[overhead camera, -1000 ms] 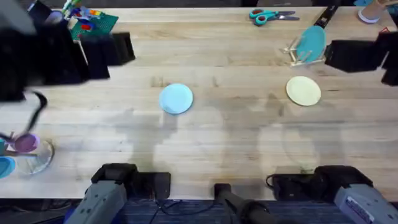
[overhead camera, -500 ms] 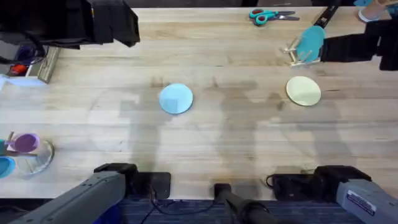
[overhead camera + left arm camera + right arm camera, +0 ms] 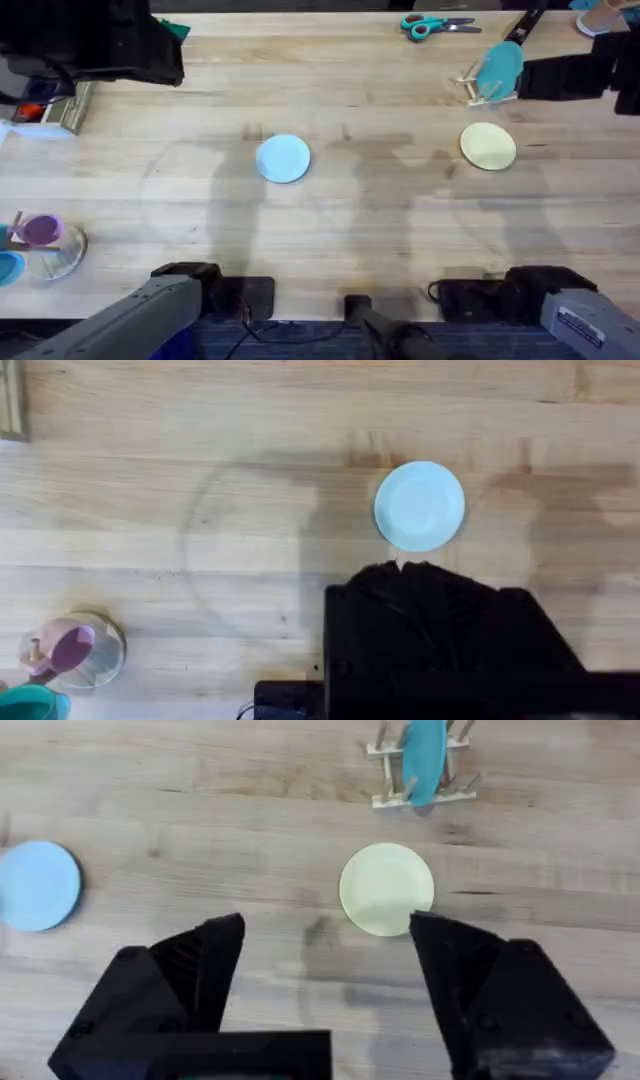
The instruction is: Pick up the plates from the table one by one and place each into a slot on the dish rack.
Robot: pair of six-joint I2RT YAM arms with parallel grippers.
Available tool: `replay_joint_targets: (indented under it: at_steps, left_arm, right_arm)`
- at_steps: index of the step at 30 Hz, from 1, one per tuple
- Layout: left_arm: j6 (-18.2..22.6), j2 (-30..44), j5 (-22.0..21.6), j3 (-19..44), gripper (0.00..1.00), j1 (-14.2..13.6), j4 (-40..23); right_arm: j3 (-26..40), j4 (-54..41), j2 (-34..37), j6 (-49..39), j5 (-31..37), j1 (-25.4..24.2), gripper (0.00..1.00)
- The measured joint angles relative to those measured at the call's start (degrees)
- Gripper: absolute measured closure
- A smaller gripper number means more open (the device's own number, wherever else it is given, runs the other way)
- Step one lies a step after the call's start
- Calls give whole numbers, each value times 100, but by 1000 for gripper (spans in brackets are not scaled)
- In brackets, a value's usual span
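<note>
You see the light blue plate (image 3: 283, 159) lying flat on the table (image 3: 330, 230), slightly left of centre in the overhead frame. The pale yellow plate (image 3: 488, 146) lies flat in the right half of that frame, well apart from the blue one. The wooden dish rack (image 3: 485, 88) stands in the upper right, just above the yellow plate, and a darker teal plate (image 3: 499, 67) stands upright on edge between its pegs. Neither flat plate touches the rack.

In the right wrist view, the right gripper (image 3: 327, 985) has its two black fingers spread wide apart with nothing between them. The yellow plate (image 3: 386, 888) appears in the gap beyond the fingertips, the rack (image 3: 420, 770) with the teal plate (image 3: 424, 758) farther off, and the blue plate (image 3: 38, 885) at the left edge.

In the left wrist view, the left gripper (image 3: 425, 625) shows as a dark mass at the lower centre; you cannot tell whether its fingers are apart or together. The blue plate (image 3: 419, 506) lies just beyond it on bare wood.

Teal scissors (image 3: 436, 24) lie at the top edge of the overhead frame. A stand with a purple cup (image 3: 48, 243) sits at the lower left.
</note>
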Motion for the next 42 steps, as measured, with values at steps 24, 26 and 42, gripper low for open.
replay_joint_targets:
  at_steps: [24, 26, 42]
  left_arm:
    - [1160, 13, 2313, -615, 959, 1092, -143]
    - [1273, 14, 2436, -867, 959, 1123, 49]
    - [1471, 643, 3260, -2418, 959, 1126, 1284]
  right_arm:
    - [2, 112, 0, 2, 0, 0, 7]
    - [2, 114, 0, 0, 0, 0, 7]
    - [2, 114, 0, 2, 0, 0, 7]
